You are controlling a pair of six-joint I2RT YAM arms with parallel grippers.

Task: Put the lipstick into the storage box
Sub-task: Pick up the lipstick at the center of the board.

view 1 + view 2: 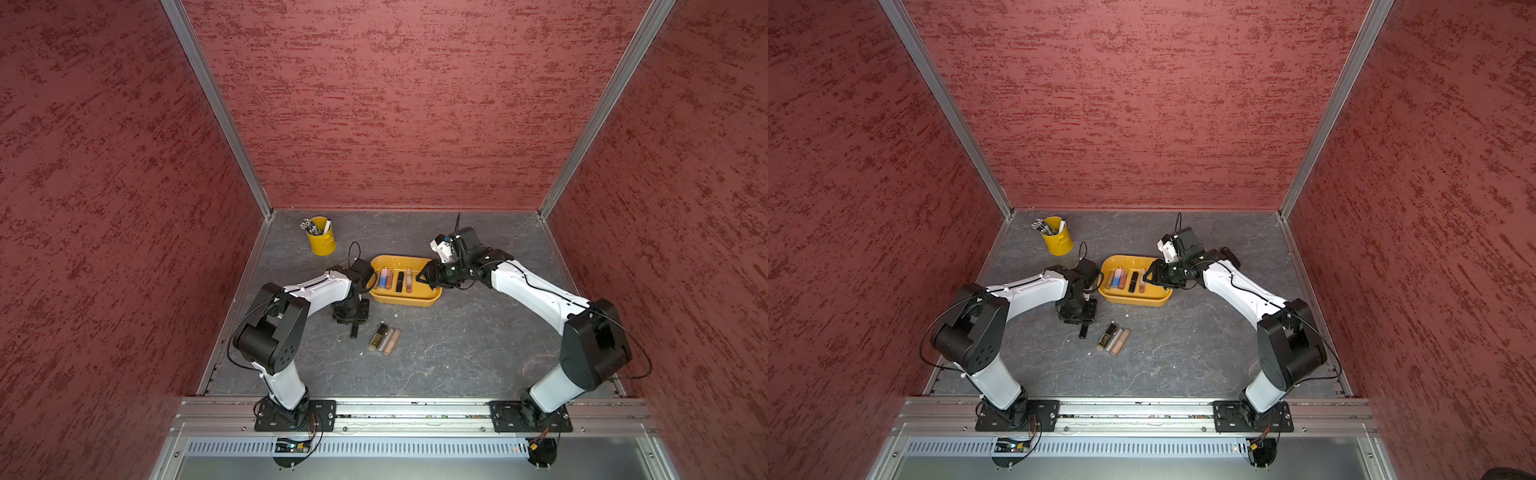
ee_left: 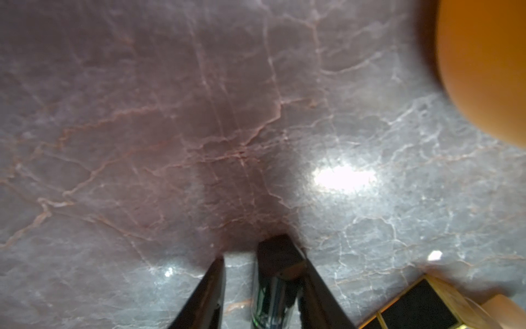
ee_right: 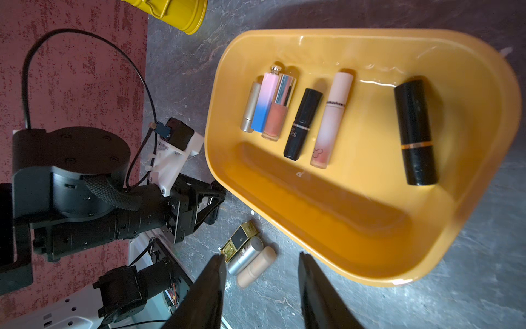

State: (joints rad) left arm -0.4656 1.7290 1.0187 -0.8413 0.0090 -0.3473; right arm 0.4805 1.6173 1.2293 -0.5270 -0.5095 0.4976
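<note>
The storage box (image 1: 405, 300), a shallow yellow-orange oblong tub, sits mid-table with six lipstick tubes (image 3: 303, 122) lying side by side inside. A black lipstick (image 1: 354, 331) rests on the grey table (image 1: 457, 353) nearby, outside the tub.

The left arm (image 1: 320, 289) is bent sharply at the elbow and reaches forward, with its wrist turned down so that the left gripper (image 2: 260, 262) points straight downward, its jaws set a narrow way apart. The right arm (image 1: 536, 291) stretches forward and inward with the wrist tilted partway down. The right gripper (image 3: 261, 256) hangs with its jaws partly open.
</note>
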